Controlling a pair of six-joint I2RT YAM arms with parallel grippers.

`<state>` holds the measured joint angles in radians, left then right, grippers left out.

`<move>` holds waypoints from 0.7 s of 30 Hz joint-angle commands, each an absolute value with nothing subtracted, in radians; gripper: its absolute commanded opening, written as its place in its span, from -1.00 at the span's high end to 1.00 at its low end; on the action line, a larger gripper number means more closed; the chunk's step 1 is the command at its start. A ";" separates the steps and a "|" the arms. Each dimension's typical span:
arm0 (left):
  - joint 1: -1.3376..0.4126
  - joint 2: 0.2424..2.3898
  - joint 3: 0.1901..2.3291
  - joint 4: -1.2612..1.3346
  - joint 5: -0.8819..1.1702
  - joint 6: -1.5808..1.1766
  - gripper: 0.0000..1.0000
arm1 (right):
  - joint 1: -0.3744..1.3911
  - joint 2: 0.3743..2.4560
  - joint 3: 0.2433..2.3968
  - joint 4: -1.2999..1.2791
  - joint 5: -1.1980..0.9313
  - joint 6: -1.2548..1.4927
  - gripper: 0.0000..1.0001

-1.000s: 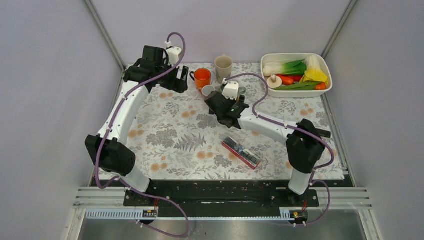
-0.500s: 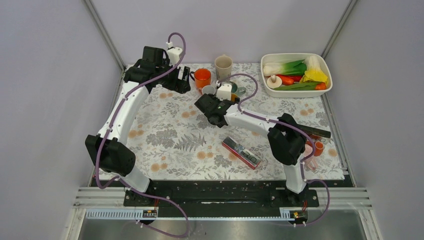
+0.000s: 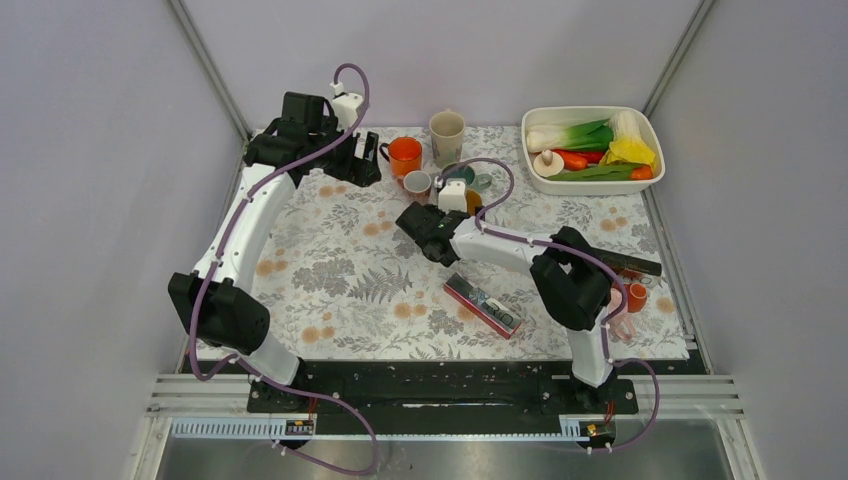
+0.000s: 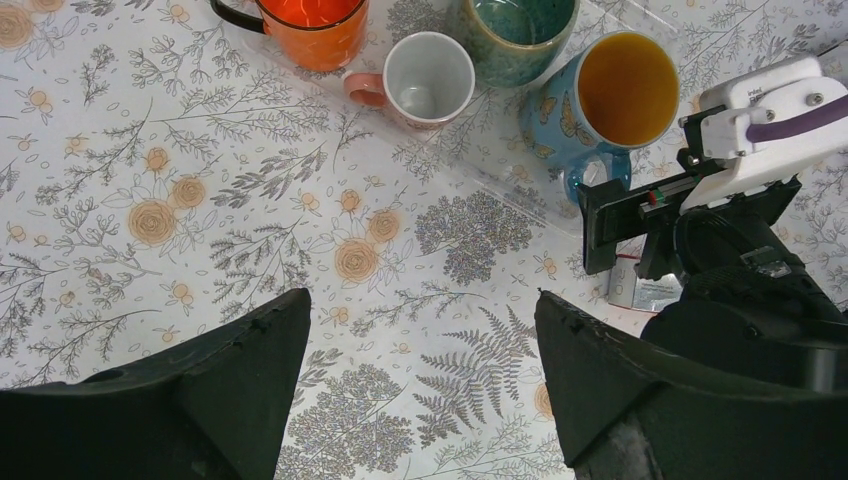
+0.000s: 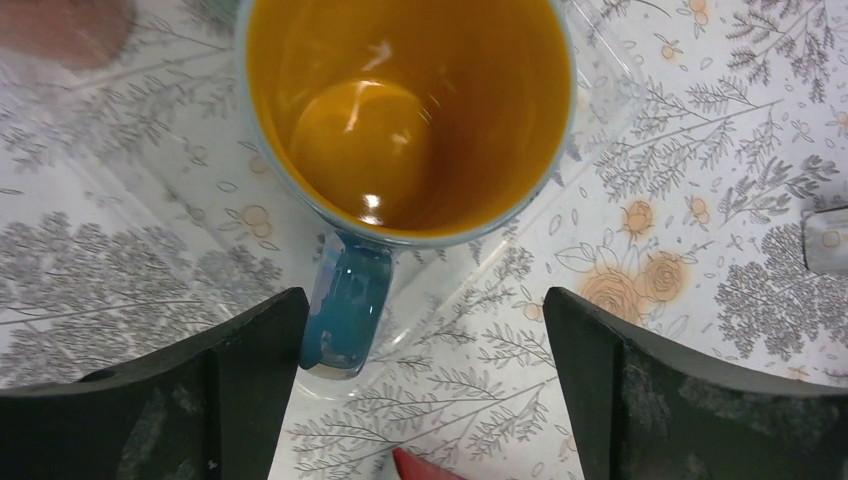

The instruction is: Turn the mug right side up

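Note:
The blue mug with an orange inside (image 5: 410, 100) stands upright with its mouth up on a clear plastic sheet. Its blue handle (image 5: 350, 300) points toward my right gripper (image 5: 422, 300). That gripper is open and empty just short of the mug, and its left finger (image 5: 240, 370) is beside the handle. The mug also shows in the left wrist view (image 4: 625, 90) and partly in the top view (image 3: 472, 198), next to the right gripper (image 3: 432, 222). My left gripper (image 4: 420, 298) is open and empty above the cloth, at the back left in the top view (image 3: 365, 155).
An orange mug (image 3: 405, 155), a small pink-and-white mug (image 3: 417, 182), a teal mug (image 3: 462, 172) and a beige mug (image 3: 446, 130) stand at the back. A white bin (image 3: 590, 112) of vegetables is back right. A red and black packet (image 3: 484, 305) lies mid-table.
My right arm's elbow has swung left and its gripper has shifted a little nearer. The mug's orange inside now shows beside it. The left arm has barely moved.

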<state>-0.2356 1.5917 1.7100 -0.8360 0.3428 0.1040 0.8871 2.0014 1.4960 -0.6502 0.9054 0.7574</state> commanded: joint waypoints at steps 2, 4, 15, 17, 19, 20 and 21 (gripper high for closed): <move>-0.230 1.552 1.719 -0.797 0.377 0.097 -0.72 | 0.870 1.887 1.397 -0.583 0.920 0.706 -0.91; -0.230 1.551 1.719 -0.796 0.377 0.097 -0.72 | 0.863 1.860 1.356 -0.519 0.904 0.651 -0.89; -0.228 1.555 1.726 -0.805 0.377 0.103 -0.72 | 0.797 1.752 1.134 -0.192 0.642 0.463 -0.43; -0.229 1.554 1.726 -0.805 0.375 0.103 -0.72 | 0.791 1.748 1.115 -0.160 0.616 0.433 -0.30; -0.229 1.555 1.726 -0.807 0.373 0.104 -0.72 | 0.781 1.746 1.103 -0.140 0.594 0.406 -0.06; -0.228 1.554 1.726 -0.807 0.373 0.104 -0.72 | 0.774 1.743 1.094 -0.123 0.577 0.393 0.03; -0.229 1.555 1.725 -0.808 0.373 0.106 -0.72 | 0.767 1.741 1.081 -0.112 0.567 0.385 0.08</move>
<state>-0.2356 1.5917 1.7100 -0.8364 0.3489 0.1040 0.7914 1.7908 1.1099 -0.2184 0.6319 0.4603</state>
